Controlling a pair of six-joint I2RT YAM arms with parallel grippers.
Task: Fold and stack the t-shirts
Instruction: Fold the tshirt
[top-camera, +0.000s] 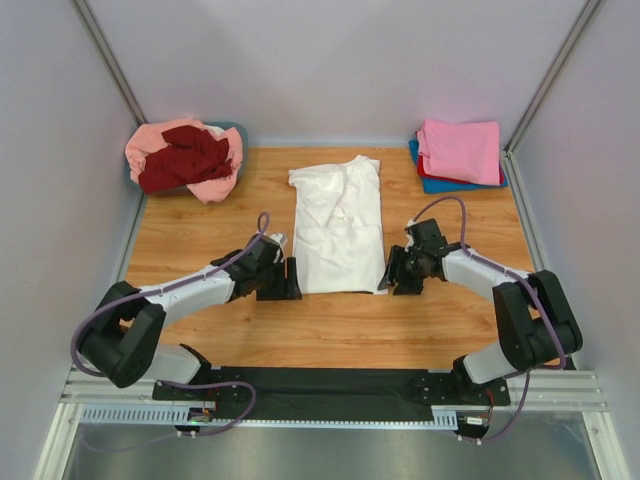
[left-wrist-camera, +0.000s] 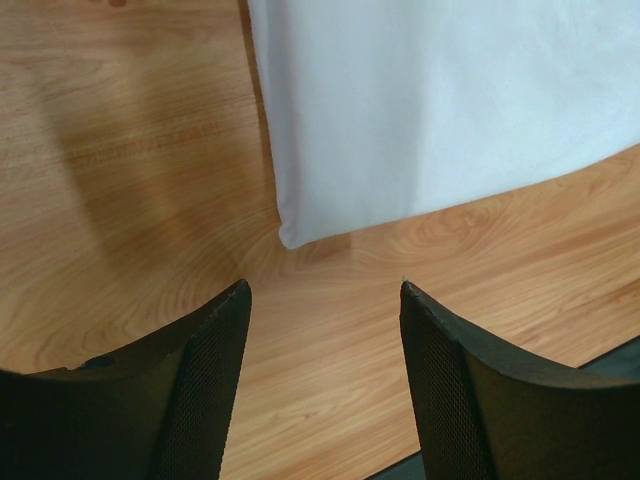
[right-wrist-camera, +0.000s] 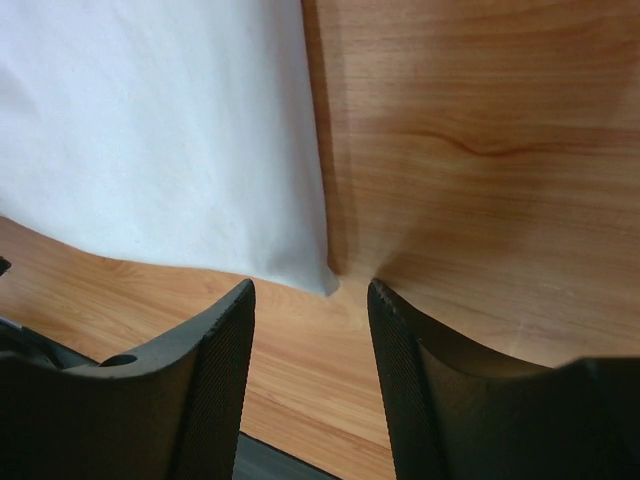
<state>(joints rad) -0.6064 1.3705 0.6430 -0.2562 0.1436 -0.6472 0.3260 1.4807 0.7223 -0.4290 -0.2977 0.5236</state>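
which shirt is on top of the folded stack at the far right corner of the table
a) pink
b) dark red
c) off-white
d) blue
a: the pink shirt lies on top there, with a blue shirt showing at the bottom.

The white shirt is seen whole from high above its near side. Its two near corners, shared with that view, are shown low and close by the wrist views.
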